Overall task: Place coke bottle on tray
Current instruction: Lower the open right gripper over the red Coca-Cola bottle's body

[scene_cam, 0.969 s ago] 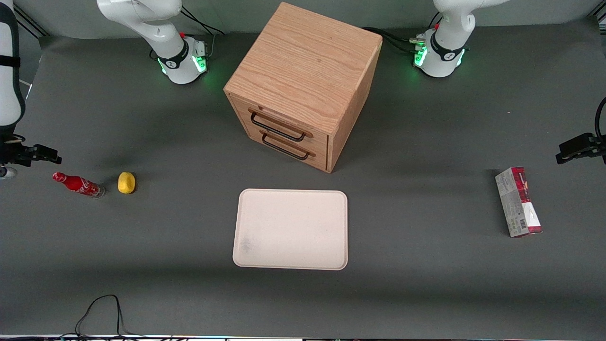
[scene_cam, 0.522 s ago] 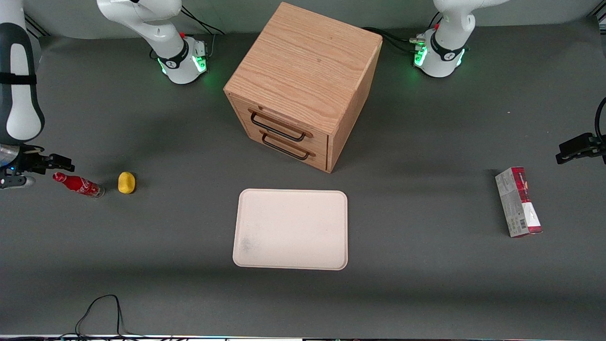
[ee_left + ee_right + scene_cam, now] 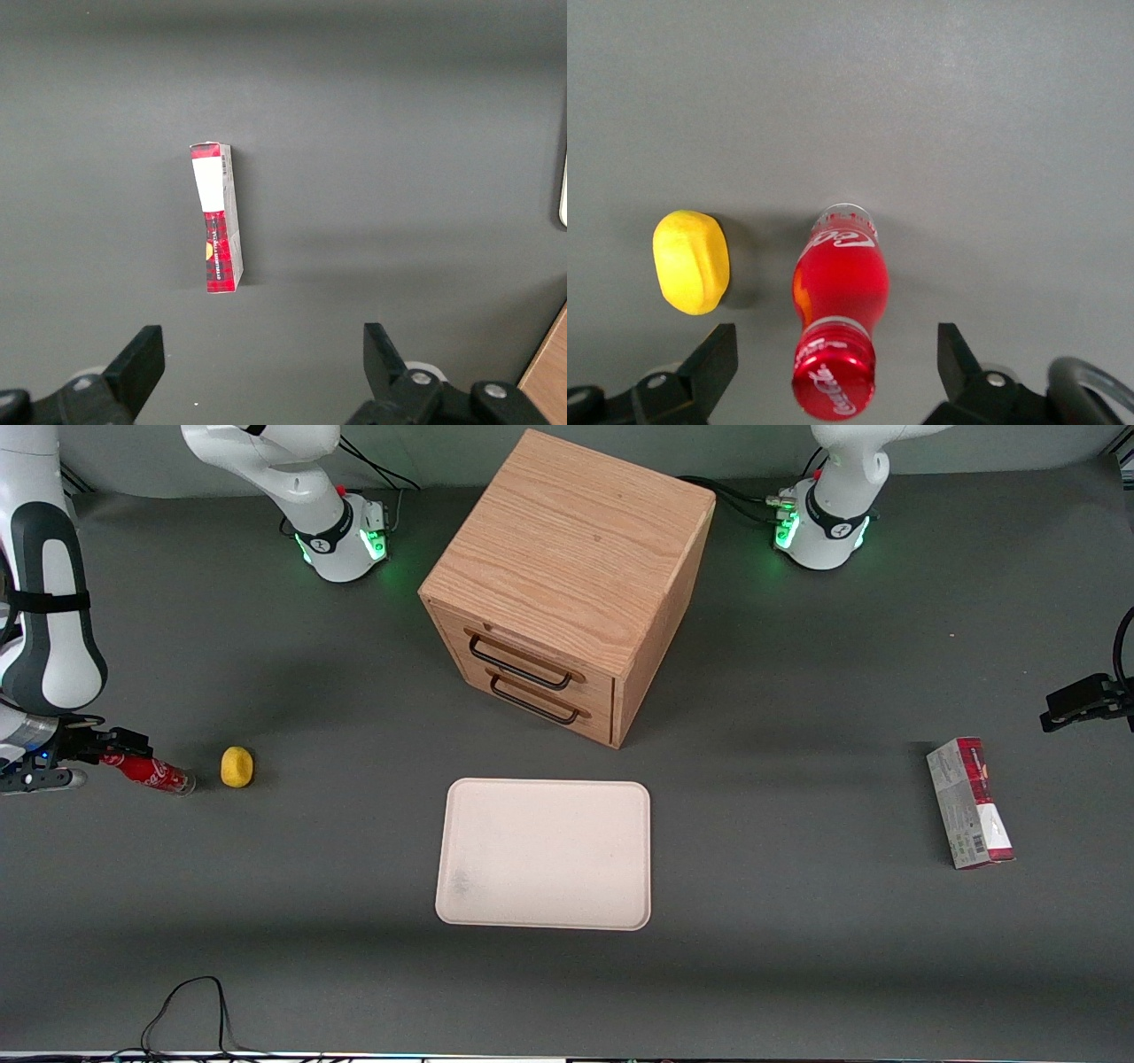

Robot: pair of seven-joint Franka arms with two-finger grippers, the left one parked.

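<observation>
One wooden drawer cabinet stands above the cream tray. The carton box carries unreadable print. The coke bottle, with white, probably Coca-Cola, script, lies beside a lemon under the open gripper.

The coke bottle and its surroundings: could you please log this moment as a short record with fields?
coke bottle: lying on its side on the table, toward the working arm's end, cap end under the tool
tool: right arm's, open, fingers well above the bottle's cap end, not closed on it
lemon: beside the bottle's clear base, apart from it
tray: mid-table, in front of the drawer cabinet, nothing on it
carton box: toward the parked arm's end
task status: bottle not yet grasped
</observation>
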